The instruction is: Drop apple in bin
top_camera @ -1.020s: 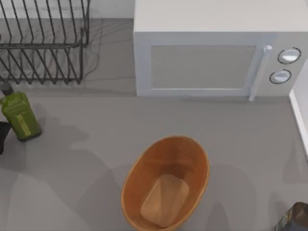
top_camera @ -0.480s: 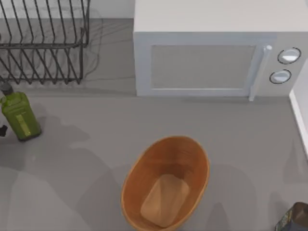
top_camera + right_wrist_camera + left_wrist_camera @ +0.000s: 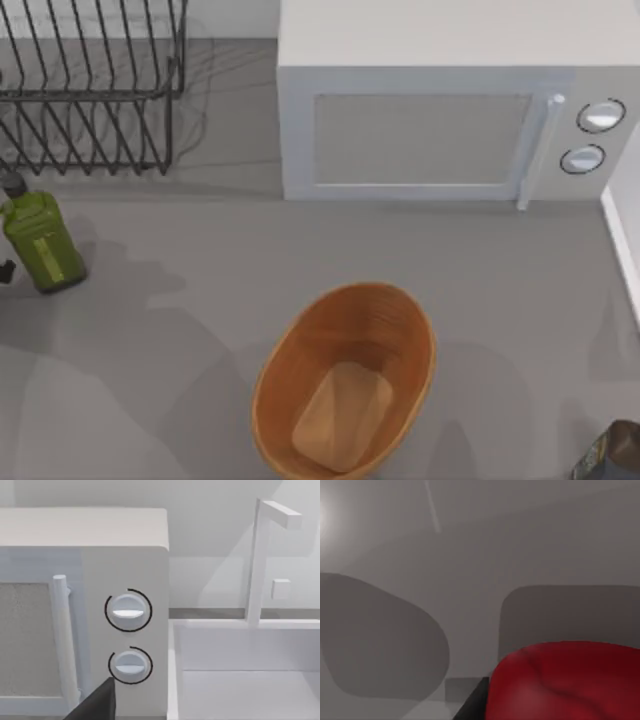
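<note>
The apple (image 3: 570, 685) is bright red and looms very close in the left wrist view, above grey tabletop. A dark finger (image 3: 470, 707) of my left gripper lies against its side, so the gripper looks shut on it. A dark bit of that left gripper (image 3: 4, 270) pokes in at the top view's left edge, beside the green bottle. The bin (image 3: 345, 378), an oval orange-brown wooden basket, stands at the front centre of the table with nothing in it. A brown-topped container stands at the front right corner.
A green bottle (image 3: 40, 240) stands at the left edge. A black wire rack (image 3: 90, 90) fills the back left. A white microwave (image 3: 450, 100) spans the back centre and right, with a white sink (image 3: 240, 670) beside it.
The dark part of my left arm at the left edge has shrunk and slid further left, nearly out of the top view. Basket, bottle and brown-topped container have not moved.
</note>
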